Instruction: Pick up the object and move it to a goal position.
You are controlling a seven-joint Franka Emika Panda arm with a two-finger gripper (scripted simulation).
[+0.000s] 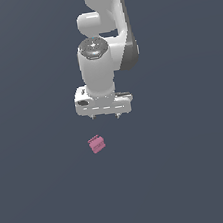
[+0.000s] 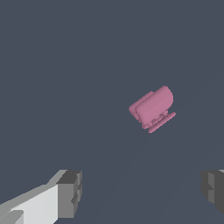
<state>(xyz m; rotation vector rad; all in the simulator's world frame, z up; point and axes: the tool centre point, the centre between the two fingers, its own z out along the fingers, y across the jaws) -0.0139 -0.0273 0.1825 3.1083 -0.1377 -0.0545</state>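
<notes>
The object [image 1: 96, 144] is a small pink block with a ridged side, lying on the dark grey floor. In the wrist view the object [image 2: 152, 108] appears tilted, with thin ridges along one edge. My white gripper [image 1: 106, 117] hangs above the floor, apart from the block and a little toward the exterior view's right of it. Its two short dark fingertips [image 2: 70, 193] stand wide apart with nothing between them, so it is open. The block lies beyond the span of the fingers, not between them.
A uniform dark grey floor [image 1: 193, 172] fills both views. The white arm [image 1: 102, 29] rises behind the gripper toward the top of the exterior view.
</notes>
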